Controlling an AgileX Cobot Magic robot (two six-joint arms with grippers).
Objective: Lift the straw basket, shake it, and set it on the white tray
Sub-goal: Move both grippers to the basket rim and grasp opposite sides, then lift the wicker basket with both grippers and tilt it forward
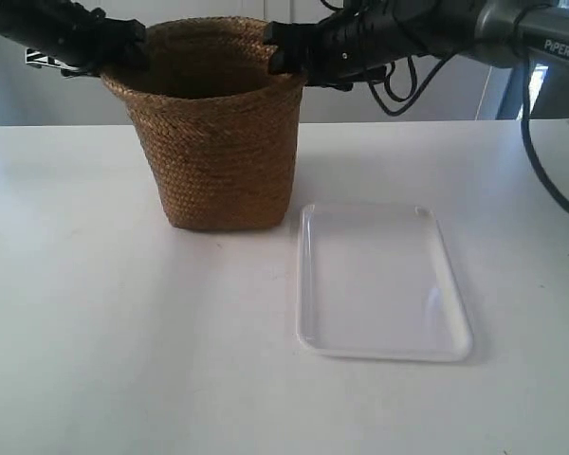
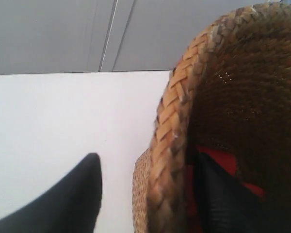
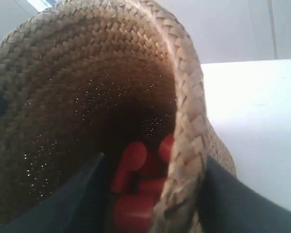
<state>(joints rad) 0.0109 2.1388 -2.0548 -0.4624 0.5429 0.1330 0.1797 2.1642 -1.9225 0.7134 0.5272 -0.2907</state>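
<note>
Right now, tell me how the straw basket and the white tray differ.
The straw basket is tall, brown and woven; the white tray is shallow and glossy. The basket holds red objects; the tray holds nothing. The left gripper and right gripper straddle the basket's rim; neither touches the tray. Basket and tray both stand on the white table, adjacent.

The exterior view faces the table (image 1: 95, 360) from slightly above. Both wrist views sit close at opposite sides of the straw basket (image 1: 218, 161), sharing its interior.
</note>
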